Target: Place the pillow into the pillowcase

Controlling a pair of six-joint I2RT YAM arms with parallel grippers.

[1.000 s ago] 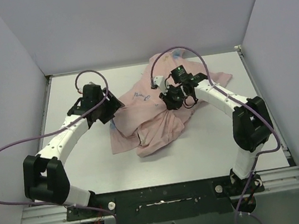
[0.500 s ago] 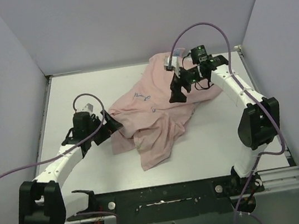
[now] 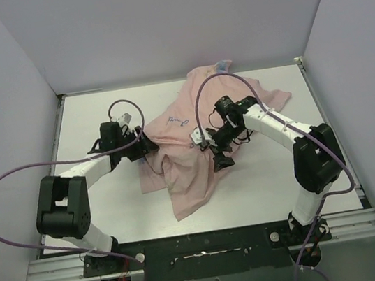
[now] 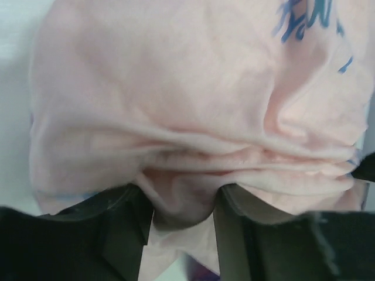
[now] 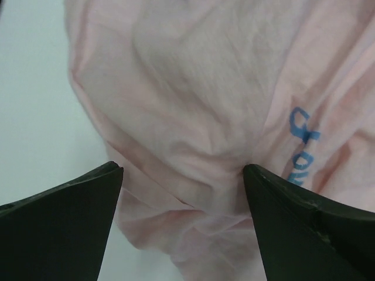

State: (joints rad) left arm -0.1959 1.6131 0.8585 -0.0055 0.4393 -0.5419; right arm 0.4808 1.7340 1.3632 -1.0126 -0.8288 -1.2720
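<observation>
The pillowcase point(image 3: 179, 177) lies crumpled in the middle of the table, pale pink side up with faint blue marks. The pillow does not show in any view. My left gripper point(image 3: 147, 146) is at the pillowcase's left edge. In the left wrist view the left gripper point(image 4: 181, 199) has a bunched fold of the pillowcase point(image 4: 176, 88) pinched between its fingers. My right gripper point(image 3: 220, 162) hovers over the lower middle of the fabric. In the right wrist view the right gripper point(image 5: 183, 172) stands wide open, with the pillowcase point(image 5: 193, 88) lying loose below it.
The white table point(image 3: 114, 215) is boxed in by grey walls at the back and on both sides. Purple cables point(image 3: 10, 181) loop off both arms. A metal rail point(image 3: 203, 244) runs along the near edge.
My left gripper swung back to the pillowcase's left edge and closed on a fold. My right gripper let go of the fabric, rose toward the back, then came down over the lower middle.
</observation>
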